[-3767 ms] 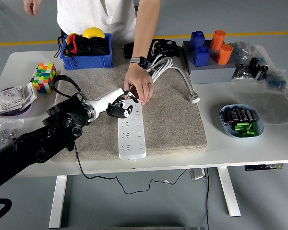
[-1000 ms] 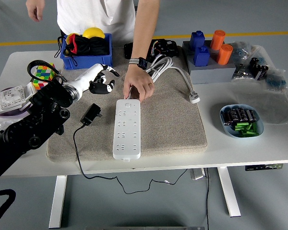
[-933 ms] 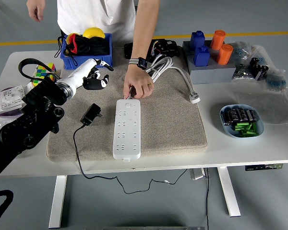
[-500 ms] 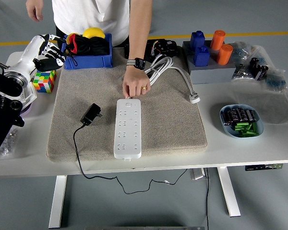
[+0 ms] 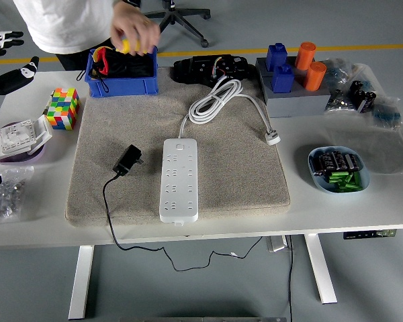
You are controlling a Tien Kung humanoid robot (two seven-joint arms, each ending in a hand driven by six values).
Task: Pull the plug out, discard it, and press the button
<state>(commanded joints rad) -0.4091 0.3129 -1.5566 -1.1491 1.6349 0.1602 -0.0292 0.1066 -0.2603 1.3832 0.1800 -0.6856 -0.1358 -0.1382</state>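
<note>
A white power strip (image 5: 179, 179) lies lengthwise on the beige mat (image 5: 235, 168), its button (image 5: 179, 145) at the far end. No plug sits in its sockets. The black plug (image 5: 127, 161) lies on the mat to the strip's left, and its black cable (image 5: 109, 215) runs off the table's front edge. My left hand (image 5: 7, 62) is up at the picture's far left edge, well away from both, fingers spread and holding nothing. My right arm is out of view. A person's hand (image 5: 136, 30), blurred, is over the blue bin (image 5: 121, 74).
The strip's coiled white cord (image 5: 215, 100) ends in a white plug (image 5: 273, 138) at the mat's right edge. A colour cube (image 5: 62, 108), a purple bowl (image 5: 17, 142) and a bag of small parts (image 5: 1, 198) stand left. A dish of batteries (image 5: 338, 169) and a grey block stand (image 5: 292, 94) are right.
My left arm pulled the plug out, dropped it on the mat and drew back to the far left edge. The person's hand left the strip's far end and moved to the blue bin.
</note>
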